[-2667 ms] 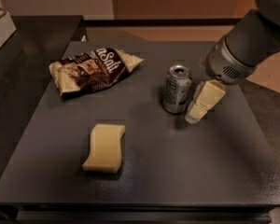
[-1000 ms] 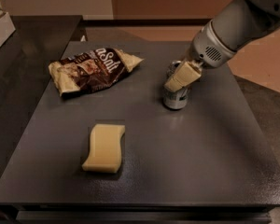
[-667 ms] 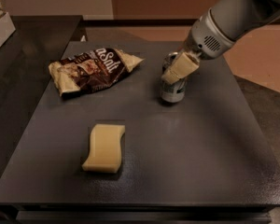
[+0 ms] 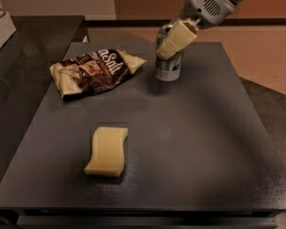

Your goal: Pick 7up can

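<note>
The 7up can (image 4: pixel 168 68) is a small silver-grey can with faint green print, at the far middle of the dark table (image 4: pixel 190 142). My gripper (image 4: pixel 168 43) comes in from the upper right and is shut on the can's upper part. One cream finger (image 4: pixel 176 39) lies across the can's front and hides its top. The can hangs slightly above the table, with a faint shadow beneath it.
A brown crinkled snack bag (image 4: pixel 95 70) lies left of the can. A pale yellow sponge (image 4: pixel 106 150) lies at the near left middle. A white box edge (image 4: pixel 0 20) shows at the far left. The table's right edge drops off to a tan floor.
The gripper moved in from the right, closed on the can, and has lifted it up and away from the table. The bag and sponge have not moved.
</note>
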`<state>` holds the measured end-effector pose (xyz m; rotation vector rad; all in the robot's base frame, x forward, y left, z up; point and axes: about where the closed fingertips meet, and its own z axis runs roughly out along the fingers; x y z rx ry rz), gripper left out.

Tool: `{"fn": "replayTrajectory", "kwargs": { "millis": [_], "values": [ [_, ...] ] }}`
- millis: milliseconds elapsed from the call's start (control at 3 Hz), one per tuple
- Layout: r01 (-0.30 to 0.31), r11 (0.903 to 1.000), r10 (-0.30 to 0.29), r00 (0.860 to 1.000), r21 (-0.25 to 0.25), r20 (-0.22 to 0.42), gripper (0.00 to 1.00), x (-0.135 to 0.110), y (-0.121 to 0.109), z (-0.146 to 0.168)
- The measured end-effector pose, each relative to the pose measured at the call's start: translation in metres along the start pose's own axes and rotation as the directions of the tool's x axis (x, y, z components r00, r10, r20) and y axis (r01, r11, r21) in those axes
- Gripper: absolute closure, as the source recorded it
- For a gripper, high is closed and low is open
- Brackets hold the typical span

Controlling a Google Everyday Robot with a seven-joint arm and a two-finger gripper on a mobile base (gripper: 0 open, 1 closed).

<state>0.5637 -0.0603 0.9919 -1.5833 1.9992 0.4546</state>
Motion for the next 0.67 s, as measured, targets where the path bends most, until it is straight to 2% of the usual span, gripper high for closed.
{"fn": "replayTrajectory", "kwargs": {
  "millis": [333,667],
  "values": [
    [0.046,0.9989,-0.046,0.999,-0.010,0.006,1.00,-0.0203,-0.0050,-0.0142],
    [0.049,0.9988,-0.049,0.999,-0.004,0.012,1.00,-0.0236,-0.0060,-0.0151]
  ]
}}
